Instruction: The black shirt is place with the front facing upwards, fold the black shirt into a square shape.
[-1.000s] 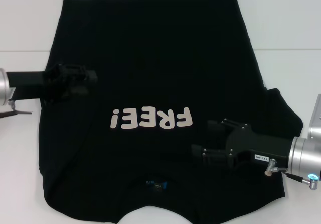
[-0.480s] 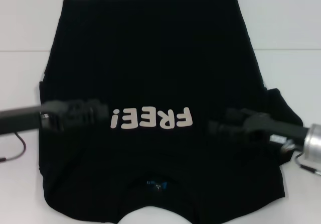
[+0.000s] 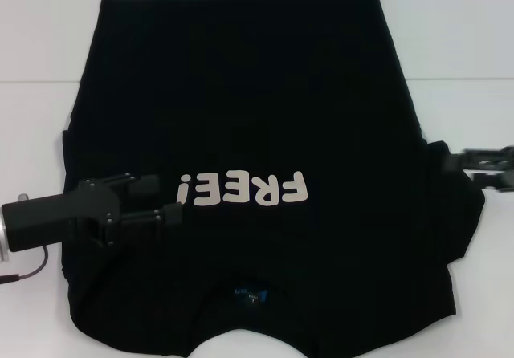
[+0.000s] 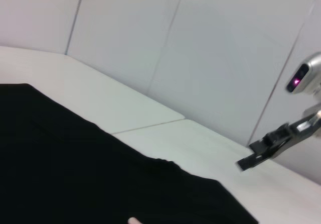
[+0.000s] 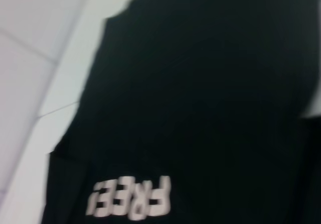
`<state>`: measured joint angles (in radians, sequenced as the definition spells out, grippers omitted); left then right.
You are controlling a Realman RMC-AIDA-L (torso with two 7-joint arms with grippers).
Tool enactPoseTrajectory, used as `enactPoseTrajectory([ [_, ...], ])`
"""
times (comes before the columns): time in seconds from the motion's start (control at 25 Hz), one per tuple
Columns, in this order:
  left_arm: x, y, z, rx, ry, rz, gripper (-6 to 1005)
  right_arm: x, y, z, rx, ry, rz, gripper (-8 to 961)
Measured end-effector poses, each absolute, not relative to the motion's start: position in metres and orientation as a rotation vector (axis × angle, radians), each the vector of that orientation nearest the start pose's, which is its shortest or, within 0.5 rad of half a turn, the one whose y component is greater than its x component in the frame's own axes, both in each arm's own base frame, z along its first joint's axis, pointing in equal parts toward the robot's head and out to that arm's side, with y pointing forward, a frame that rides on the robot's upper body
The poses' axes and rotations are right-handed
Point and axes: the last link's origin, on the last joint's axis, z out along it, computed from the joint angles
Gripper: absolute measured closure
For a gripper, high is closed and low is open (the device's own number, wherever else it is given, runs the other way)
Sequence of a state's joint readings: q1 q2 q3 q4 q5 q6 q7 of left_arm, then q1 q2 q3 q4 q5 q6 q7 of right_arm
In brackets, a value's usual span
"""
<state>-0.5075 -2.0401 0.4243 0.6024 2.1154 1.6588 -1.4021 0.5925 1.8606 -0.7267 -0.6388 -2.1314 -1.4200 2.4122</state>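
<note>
Hovering apart-fingered, left hand (image 3: 170,203) overlies the black shirt (image 3: 241,93); right hand (image 3: 482,165) unclear.

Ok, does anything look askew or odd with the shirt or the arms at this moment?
Nothing is damaged or spilled. The black shirt lies flat, print up, though its sleeve on the robot's right bunches out unevenly. The left gripper sits over the shirt beside the lettering; the right gripper is off at the sleeve's edge.

Right pincer (image 3: 482,165) blurred, cut by frame edge.
</note>
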Motion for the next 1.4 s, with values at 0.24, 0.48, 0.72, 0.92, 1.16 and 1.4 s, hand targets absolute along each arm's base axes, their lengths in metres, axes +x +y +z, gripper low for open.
enactPoseTrajectory([
  [0.24,-0.297,0.309,0.024,-2.600,-0.764,-0.793,181,0.313,0.381,0.102,-2.024,1.871,0.213,12],
  [0.48,-0.295,0.308,0.019,-2.604,-0.752,-0.799,45,0.320,0.391,0.083,-1.971,1.815,0.073,12],
  [0.72,-0.295,0.307,0.019,-2.602,-0.752,-0.801,50,0.317,0.400,0.066,-1.975,1.782,0.049,12],
  [0.92,-0.295,0.307,0.019,-2.601,-0.752,-0.802,50,0.311,0.405,0.057,-1.991,1.754,0.027,12],
  [1.16,-0.295,0.307,0.019,-2.603,-0.750,-0.804,49,0.308,0.410,0.049,-1.991,1.718,-0.002,12],
  [1.4,-0.294,0.308,0.020,-2.604,-0.752,-0.805,49,0.304,0.412,0.042,-2.002,1.705,-0.001,13],
])
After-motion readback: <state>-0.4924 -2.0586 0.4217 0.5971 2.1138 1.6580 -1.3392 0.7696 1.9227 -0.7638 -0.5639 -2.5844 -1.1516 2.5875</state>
